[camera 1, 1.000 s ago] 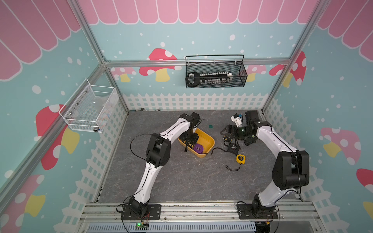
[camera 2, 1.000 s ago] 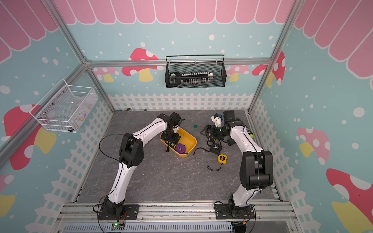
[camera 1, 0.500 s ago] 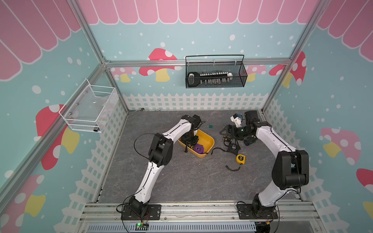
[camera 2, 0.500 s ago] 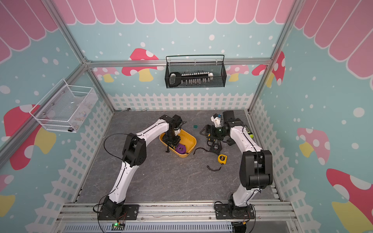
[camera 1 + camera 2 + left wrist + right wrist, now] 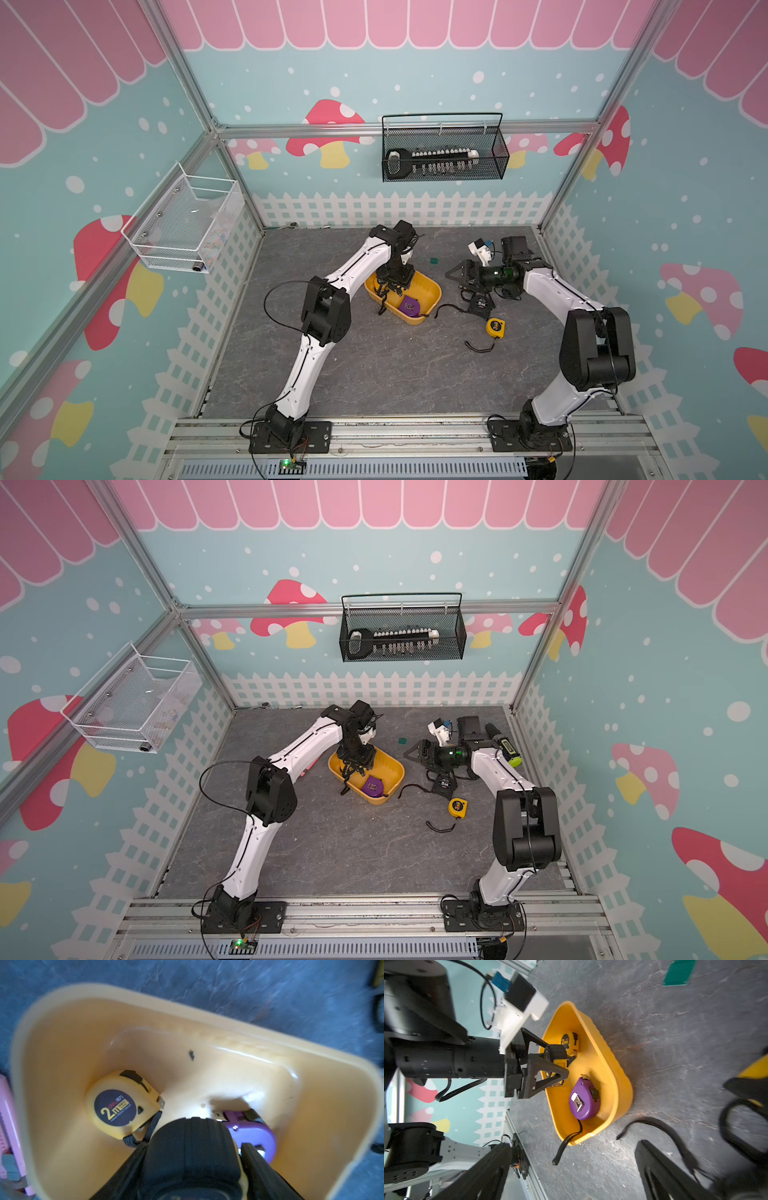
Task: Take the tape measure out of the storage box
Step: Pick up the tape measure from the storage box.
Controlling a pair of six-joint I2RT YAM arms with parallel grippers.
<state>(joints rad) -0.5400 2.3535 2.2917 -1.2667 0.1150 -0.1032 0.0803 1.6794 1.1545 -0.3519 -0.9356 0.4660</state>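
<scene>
The storage box [image 5: 433, 289] [image 5: 397, 771] is a yellow tub on the grey floor. My left gripper [image 5: 388, 289] [image 5: 558, 1060] reaches into it and is shut on a black tape measure [image 5: 191, 1147] with yellow trim [image 5: 556, 1054], gripped on both sides. Still lying in the box are a yellow 2 m tape measure [image 5: 116, 1103] and a purple tape measure [image 5: 256, 1136] [image 5: 583, 1099] whose black strap hangs over the rim. My right gripper [image 5: 452, 274] [image 5: 571, 1178] hovers to the right of the box, open, nothing between its fingers.
On the floor right of the box lie a black tape measure [image 5: 480, 305] and a yellow one [image 5: 496, 327] with loose straps. A small green piece [image 5: 434, 261] lies behind. A pink object [image 5: 8, 1126] lies against the box. Black wire basket [image 5: 442, 151] and white mesh basket [image 5: 183, 224] hang on the walls.
The left gripper's jaws have narrowed onto the black tape measure inside the box, and the left elbow has shifted slightly. The right arm has moved slightly left.
</scene>
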